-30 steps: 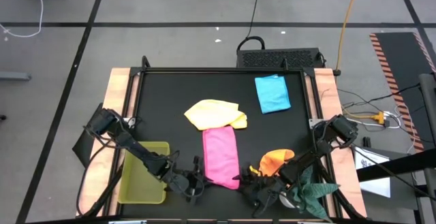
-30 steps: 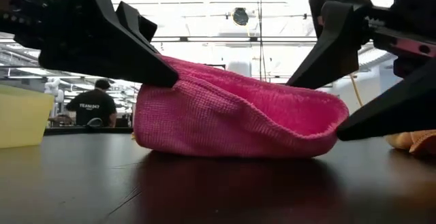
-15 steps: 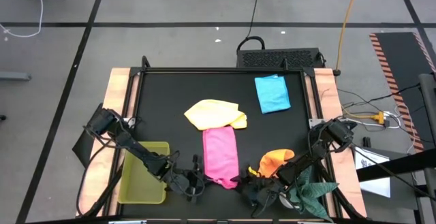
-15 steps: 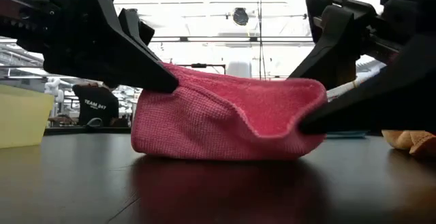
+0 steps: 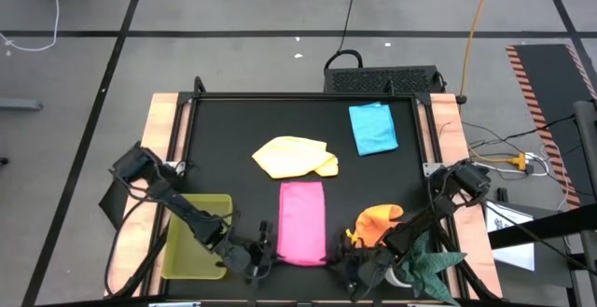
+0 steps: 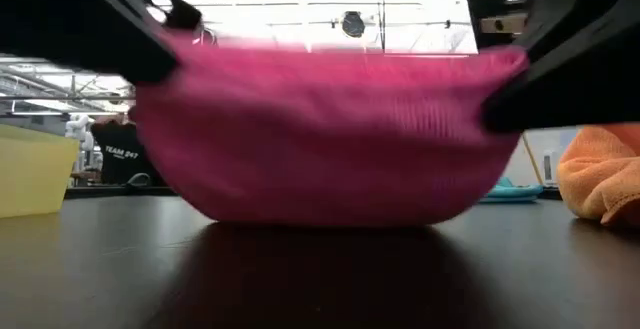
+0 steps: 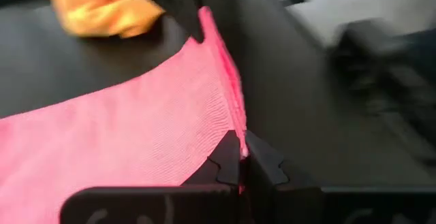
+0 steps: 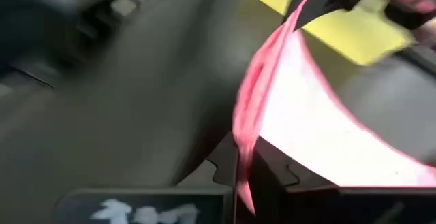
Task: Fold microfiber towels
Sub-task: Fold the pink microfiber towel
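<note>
The pink towel point(image 5: 302, 221) lay stretched flat near the front edge of the black counter point(image 5: 224, 130), and I take it as the landmark for the rest. The left hand point(image 5: 264, 248) was pinched shut on its near corner on the tray side, and the right hand point(image 5: 337, 248) was pinched shut on the other near corner; in each wrist view the pink edge ran straight into the closed fingers. In the low view the towel's near edge was lifted off the counter between the two hands, sagging in the middle.

The yellow-green tray point(image 5: 194, 237) sat beside the pink towel, beyond the left hand, at the counter's edge. I could see nothing inside it.

The yellow towel point(image 5: 293, 157) lay loosely bunched just behind the pink towel's far end, close to touching it. The light blue towel point(image 5: 373, 128) lay flat farther back and off to the right-arm side, well apart. The orange towel point(image 5: 377, 222) sat crumpled near the pink towel on the right hand's side. A dark green cloth point(image 5: 429, 264) lay beyond the orange one, at the counter's corner under the right arm.
</note>
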Tool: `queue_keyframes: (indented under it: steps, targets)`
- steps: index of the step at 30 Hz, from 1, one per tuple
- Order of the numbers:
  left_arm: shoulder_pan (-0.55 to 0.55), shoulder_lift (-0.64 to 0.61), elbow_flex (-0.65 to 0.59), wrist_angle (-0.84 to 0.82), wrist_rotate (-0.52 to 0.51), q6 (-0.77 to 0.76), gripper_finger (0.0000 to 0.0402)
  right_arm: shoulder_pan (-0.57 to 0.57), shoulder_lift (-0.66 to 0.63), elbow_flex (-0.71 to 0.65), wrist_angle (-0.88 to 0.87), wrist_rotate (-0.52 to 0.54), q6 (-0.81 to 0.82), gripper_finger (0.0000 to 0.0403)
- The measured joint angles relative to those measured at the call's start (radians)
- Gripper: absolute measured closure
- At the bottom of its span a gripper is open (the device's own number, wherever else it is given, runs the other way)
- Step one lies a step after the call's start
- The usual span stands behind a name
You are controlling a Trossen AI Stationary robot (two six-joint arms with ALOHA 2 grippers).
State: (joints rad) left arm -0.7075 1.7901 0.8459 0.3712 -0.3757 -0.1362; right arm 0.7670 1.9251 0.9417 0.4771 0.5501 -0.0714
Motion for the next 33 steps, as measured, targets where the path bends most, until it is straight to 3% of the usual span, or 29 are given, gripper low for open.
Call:
queue_keyframes:
  steps: [3,6,12,15,18,26,33]
  targets:
    - [-0.014,-0.031,0.0,-0.002,0.008,-0.005,0.0383,-0.007,-0.003,0.0,0.06,-0.073,0.033,0.0392]
    - [-0.019,-0.057,0.0,-0.007,-0.022,-0.006,0.0379,-0.014,-0.01,0.0,0.098,-0.076,0.038,0.0399]
    - [-0.016,-0.137,-0.001,-0.123,-0.179,-0.031,0.0395,-0.017,-0.095,0.0,0.079,0.139,0.115,0.0401]
    - [0.005,-0.163,-0.001,-0.166,-0.25,-0.04,0.0384,-0.037,-0.141,0.0,0.025,0.242,0.169,0.0402]
    - [0.049,-0.168,-0.001,-0.204,-0.258,-0.041,0.0379,-0.071,-0.176,0.0,-0.072,0.288,0.263,0.0402]
    - [0.187,-0.14,-0.002,-0.295,-0.246,-0.078,0.0388,-0.167,-0.178,0.0,-0.35,0.284,0.533,0.0402]
    - [0.268,-0.139,-0.002,-0.398,-0.243,-0.138,0.0395,-0.23,-0.178,0.0,-0.465,0.269,0.652,0.0403]
